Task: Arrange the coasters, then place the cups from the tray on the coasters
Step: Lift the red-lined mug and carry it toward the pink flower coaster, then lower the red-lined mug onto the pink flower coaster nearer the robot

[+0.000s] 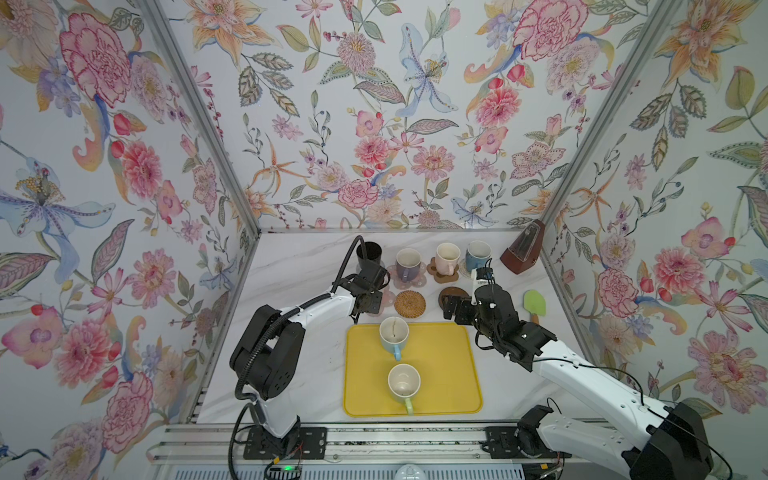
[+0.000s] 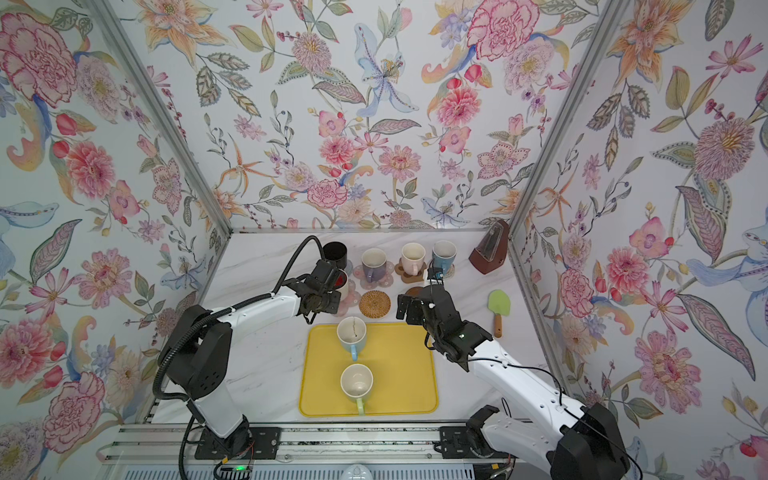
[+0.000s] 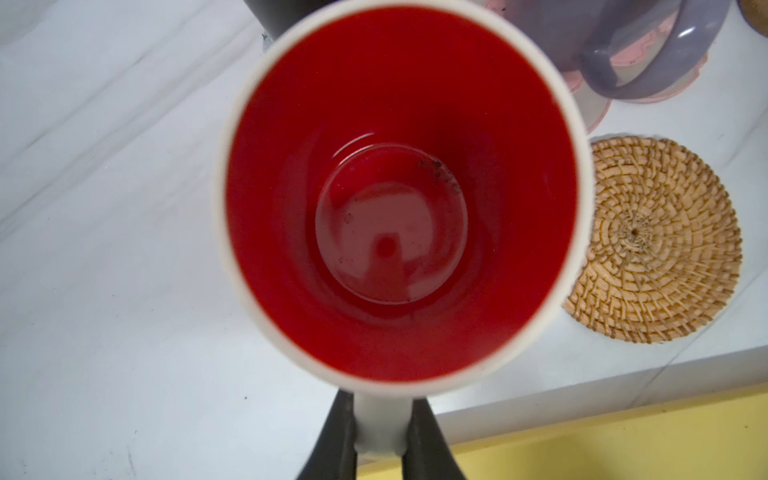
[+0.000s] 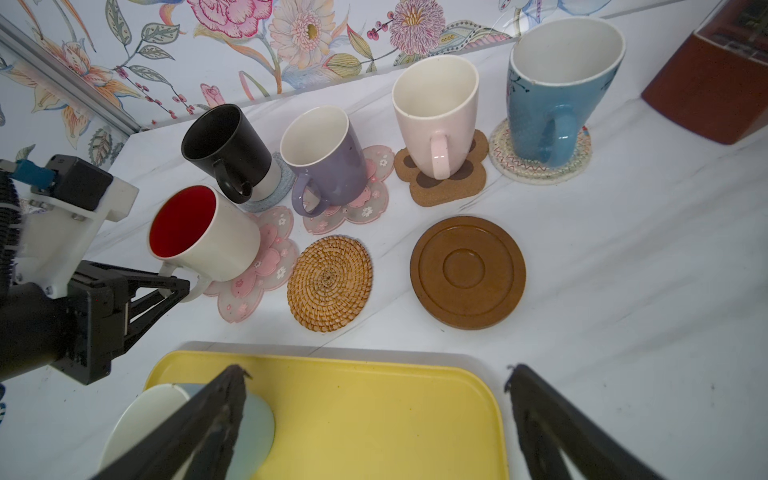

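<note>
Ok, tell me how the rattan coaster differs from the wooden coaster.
The rattan coaster is light tan, woven in a spiral; the wooden coaster is dark brown and smooth, with concentric rings. In both top views the rattan coaster shows whole, while the right arm hides part of the wooden coaster. Both are round, lie flat on the table and carry no cup.

Beyond the tray (image 1: 449, 374), the wooden disc (image 1: 455, 291) is partly hidden by the right tool (image 1: 449, 307), the white mug (image 2: 343, 279) mostly by the left tool (image 2: 336, 293).
</note>
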